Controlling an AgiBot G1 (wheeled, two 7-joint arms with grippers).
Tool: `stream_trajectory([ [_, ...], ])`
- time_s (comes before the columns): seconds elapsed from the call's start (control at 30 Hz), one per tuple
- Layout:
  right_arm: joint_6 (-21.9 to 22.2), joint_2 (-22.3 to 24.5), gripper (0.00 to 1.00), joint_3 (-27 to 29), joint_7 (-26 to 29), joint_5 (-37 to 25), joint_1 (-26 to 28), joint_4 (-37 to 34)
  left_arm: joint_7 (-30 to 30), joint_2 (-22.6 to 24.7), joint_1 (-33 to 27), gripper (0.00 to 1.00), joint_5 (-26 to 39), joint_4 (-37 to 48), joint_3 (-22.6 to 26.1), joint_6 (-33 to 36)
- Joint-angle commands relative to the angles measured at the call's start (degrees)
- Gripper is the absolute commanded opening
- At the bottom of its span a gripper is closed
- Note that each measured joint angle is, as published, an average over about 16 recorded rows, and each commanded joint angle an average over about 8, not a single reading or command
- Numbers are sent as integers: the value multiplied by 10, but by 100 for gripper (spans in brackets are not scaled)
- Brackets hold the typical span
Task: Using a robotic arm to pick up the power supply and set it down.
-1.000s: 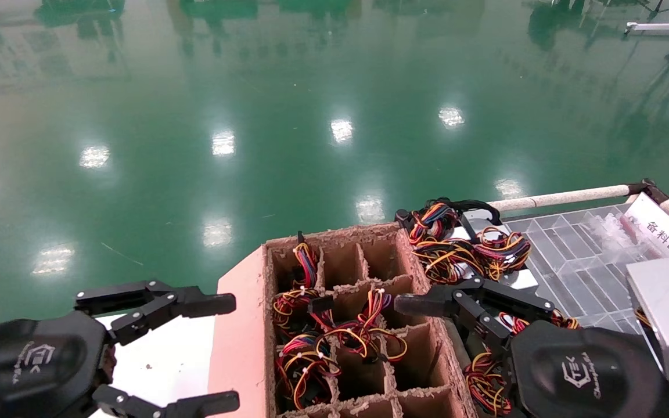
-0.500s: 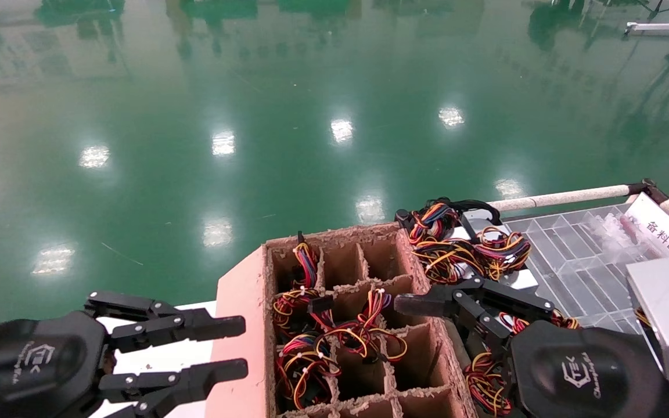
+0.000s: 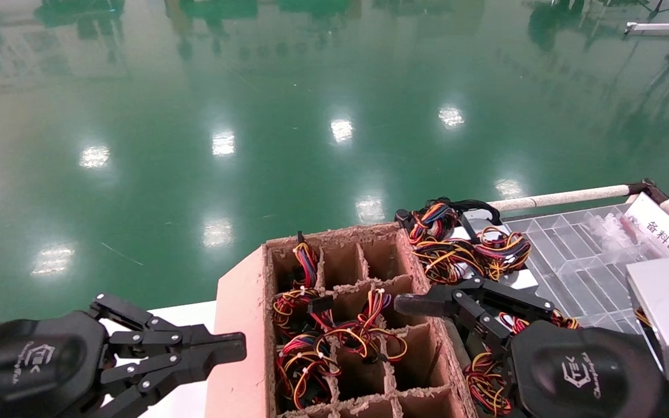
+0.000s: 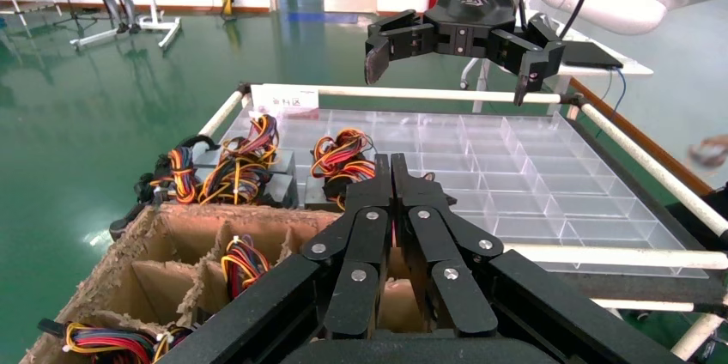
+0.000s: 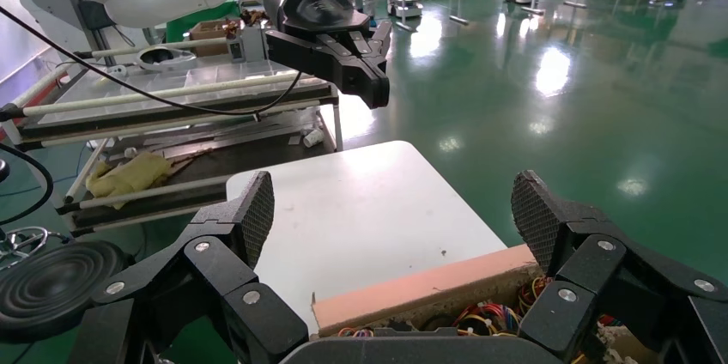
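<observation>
Cardboard box (image 3: pixel 241 325) with a grid of dividers sits low in the middle of the head view, several of its cells stuffed with bundled red, yellow and black wires (image 3: pixel 334 337); the left gripper (image 3: pixel 236 346) hangs just beside the box's left wall, over a white table (image 3: pixel 186 313), its two black fingers pressed together with nothing between them, as the left wrist view confirms (image 4: pixel 391 166); the right gripper (image 3: pixel 413 325) hovers over the right edge of the box, its fingers spread wide and empty, one fingertip (image 3: pixel 407 304) lying above the divided cells; in the right wrist view both mesh-faced pads (image 5: pixel 257 209) stand well apart above the box rim (image 5: pixel 412 291); right of the box lies a clear plastic tray (image 3: pixel 578 255) of small compartments, framed by a white rail (image 3: pixel 561 197); two power supplies (image 3: pixel 468 247), grey metal boxes topped with tangled wire looms, rest at the tray's far-left corner, just beyond the right gripper and untouched by it; a pale housing on the right arm's wrist shows at the far right edge, partly cut off, beside a white label (image 3: pixel 662 232) with printed characters; the green floor (image 3: pixel 253 116) stretches behind everything
</observation>
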Motion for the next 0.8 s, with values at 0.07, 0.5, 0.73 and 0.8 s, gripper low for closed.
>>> stream_trajectory([
  [0.07,0,0,100,0,0,0,0,0,0,0,0,56,0,0,0,0],
  [0.5,26,12,100,-3,3,-34,6,-11,0,0,0,100,0,0,0,0],
  [0.73,67,-13,100,-34,4,-114,34,-62,0,0,0,100,0,0,0,0],
  [0.8,77,-29,100,-45,0,-137,46,-85,0,0,0,100,0,0,0,0],
])
